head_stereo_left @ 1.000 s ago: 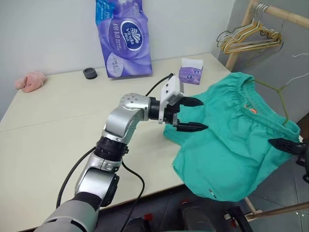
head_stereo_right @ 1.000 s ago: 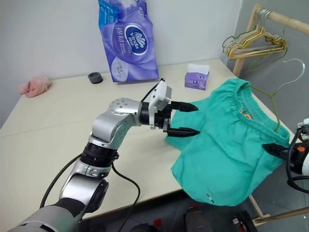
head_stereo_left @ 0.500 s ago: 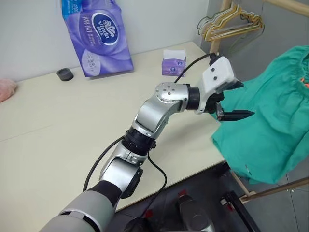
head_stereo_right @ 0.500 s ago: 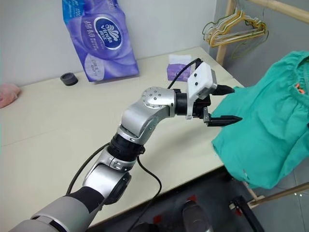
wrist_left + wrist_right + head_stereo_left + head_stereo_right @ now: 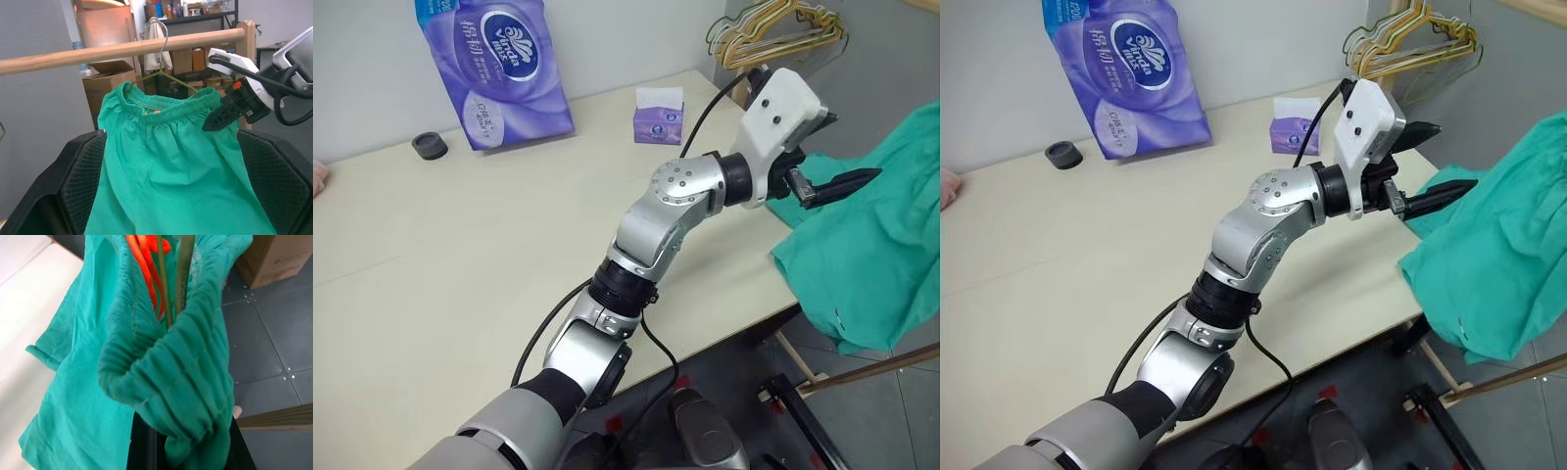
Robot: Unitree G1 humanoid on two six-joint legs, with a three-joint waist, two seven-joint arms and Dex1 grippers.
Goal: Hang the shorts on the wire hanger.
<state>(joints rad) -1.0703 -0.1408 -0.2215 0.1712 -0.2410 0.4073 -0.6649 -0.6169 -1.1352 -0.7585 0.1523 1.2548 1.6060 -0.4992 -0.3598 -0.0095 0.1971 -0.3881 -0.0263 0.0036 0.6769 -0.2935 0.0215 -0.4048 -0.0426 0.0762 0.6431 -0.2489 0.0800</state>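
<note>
Shorts (image 5: 171,161) off worktop (image 5: 460,245), waistband on hanger (image 5: 161,73) hooked over wooden rail (image 5: 122,49). My right jaws (image 5: 217,120) clamped on waistband edge. My left jaws (image 5: 837,181) wide open, empty, just beside fabric. Keep right grip steady; settle waistband evenly along wire before letting go.

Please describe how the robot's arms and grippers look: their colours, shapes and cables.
The left arm is made of rounded silver segments with black joint rings, and a black cable runs loosely along it. A white angular housing leads to the left gripper, whose two fingers are black and pointed. The right gripper has a white housing, black cables and black fingers.
</note>
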